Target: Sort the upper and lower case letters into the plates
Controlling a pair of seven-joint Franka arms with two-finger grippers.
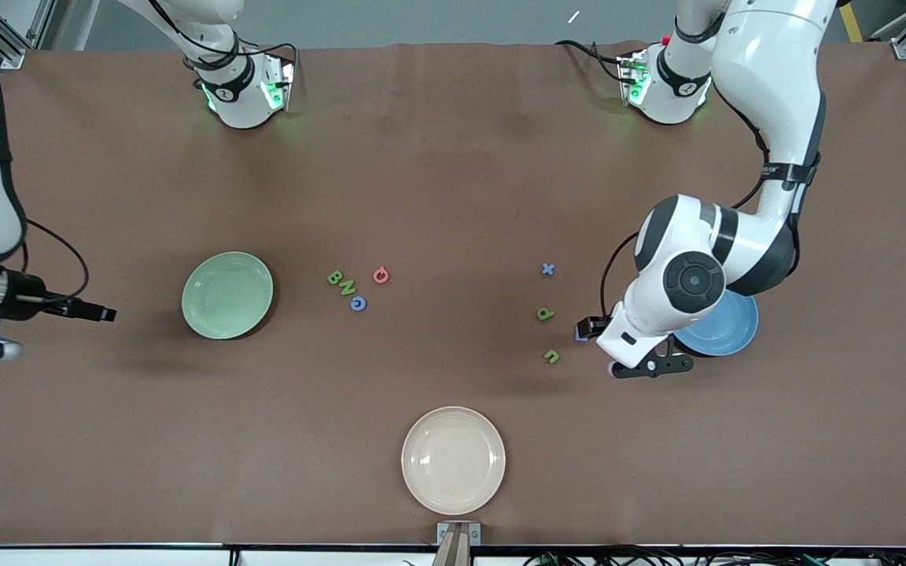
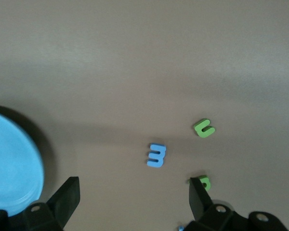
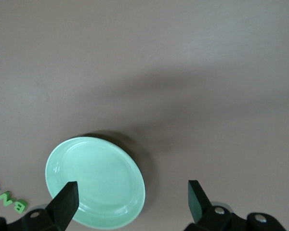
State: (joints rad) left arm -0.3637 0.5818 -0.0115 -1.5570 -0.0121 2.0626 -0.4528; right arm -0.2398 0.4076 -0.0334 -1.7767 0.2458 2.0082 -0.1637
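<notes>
The mint green plate [image 1: 226, 295] lies toward the right arm's end and the sky blue plate [image 1: 728, 328] toward the left arm's end, partly hidden under the left arm. Beside the mint plate lie green B [image 1: 334, 277], green N [image 1: 348, 286], a red letter [image 1: 381, 274] and a blue letter [image 1: 358, 303]. Near the blue plate lie a blue x [image 1: 548, 269], two green letters [image 1: 545, 314] [image 1: 551, 356] and a blue letter [image 2: 156, 155]. My left gripper [image 2: 134, 197] hangs open beside the blue plate, near that blue letter. My right gripper [image 3: 131, 202] waits open, holding nothing, off the mint plate's rim [image 3: 135, 192].
A cream-beige plate [image 1: 453, 460] sits near the table's front edge, midway along it. The two arm bases [image 1: 244, 90] [image 1: 665, 86] stand at the table's back edge. A black gripper finger juts from the right wrist toward the mint plate.
</notes>
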